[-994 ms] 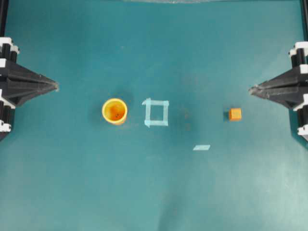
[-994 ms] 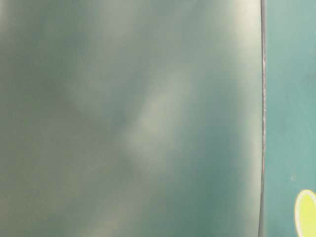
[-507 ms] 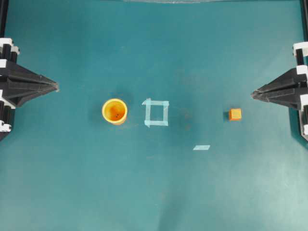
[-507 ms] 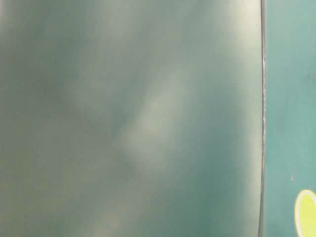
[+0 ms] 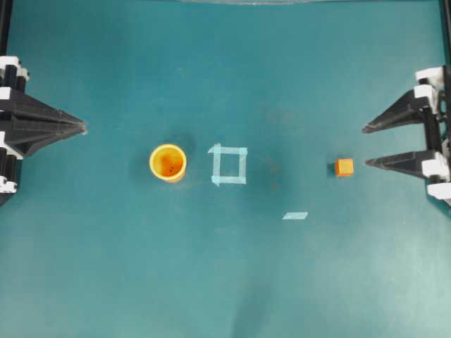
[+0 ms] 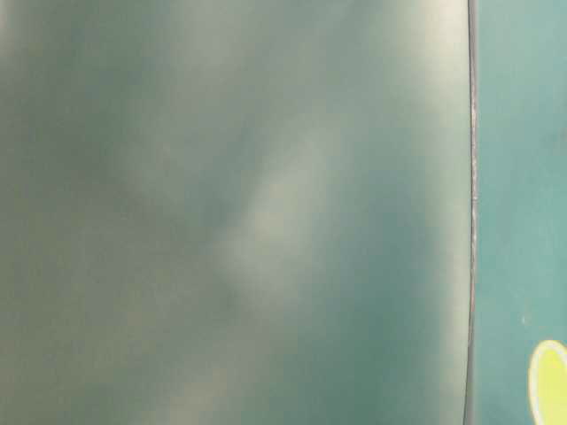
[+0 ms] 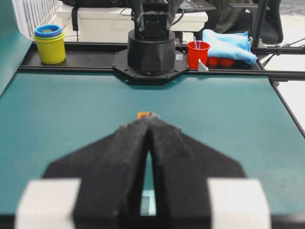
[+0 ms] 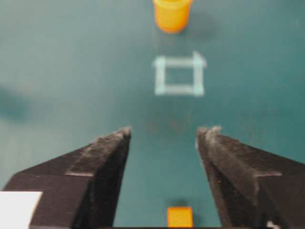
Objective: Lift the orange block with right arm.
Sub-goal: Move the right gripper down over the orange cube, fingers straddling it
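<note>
The orange block is a small cube lying on the teal table, right of the middle. My right gripper hovers at the right edge, open, its two black fingers spread. The block sits just left of the lower fingertip and touches nothing. In the right wrist view the block shows low down between the spread fingers of the gripper, below their tips. My left gripper rests at the left edge, shut to a pointed wedge. In the left wrist view the block peeks over its tips.
A yellow-orange cup stands left of centre, beside a light-blue tape square. A short tape strip lies lower down. The table-level view is mostly blur. Beyond the far table edge stand stacked cups and a red cup.
The right gripper's jaws have gone from a shut wedge to wide open. The block, the cup and the left arm have not moved.
</note>
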### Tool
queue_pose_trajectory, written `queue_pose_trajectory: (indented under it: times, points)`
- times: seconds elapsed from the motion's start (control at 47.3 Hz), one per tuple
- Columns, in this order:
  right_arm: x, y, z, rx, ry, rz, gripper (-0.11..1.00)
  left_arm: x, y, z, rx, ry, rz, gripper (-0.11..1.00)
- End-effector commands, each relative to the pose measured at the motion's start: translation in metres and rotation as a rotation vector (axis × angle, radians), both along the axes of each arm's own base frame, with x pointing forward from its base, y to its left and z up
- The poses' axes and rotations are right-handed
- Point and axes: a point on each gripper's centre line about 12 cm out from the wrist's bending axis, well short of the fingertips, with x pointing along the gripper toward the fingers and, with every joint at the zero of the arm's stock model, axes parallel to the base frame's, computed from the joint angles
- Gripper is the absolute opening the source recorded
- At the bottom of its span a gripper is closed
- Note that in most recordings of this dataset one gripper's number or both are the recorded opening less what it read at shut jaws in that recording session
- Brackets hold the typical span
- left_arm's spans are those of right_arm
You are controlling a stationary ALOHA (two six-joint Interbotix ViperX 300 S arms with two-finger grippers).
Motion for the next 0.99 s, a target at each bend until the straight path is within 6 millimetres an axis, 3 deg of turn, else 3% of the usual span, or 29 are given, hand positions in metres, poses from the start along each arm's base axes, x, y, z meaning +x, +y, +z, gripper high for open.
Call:
queue_pose_trajectory:
  times: [0.0,0.529,0.973]
  points:
    - [0.007,0.000,0.003,-0.012,0.028,0.002,0.65,0.003,0.000,0.010,0.000,-0.023,-0.001,0.00]
    - [0.033,-0.017,-0.051,-0.202,0.363,0.019,0.67,0.003,0.000,0.009,-0.005,-0.017,-0.001,0.00]
    - [0.047,-0.016,-0.102,-0.192,0.516,0.040,0.67,0.003,0.000,0.007,-0.005,-0.003,-0.001,0.00]
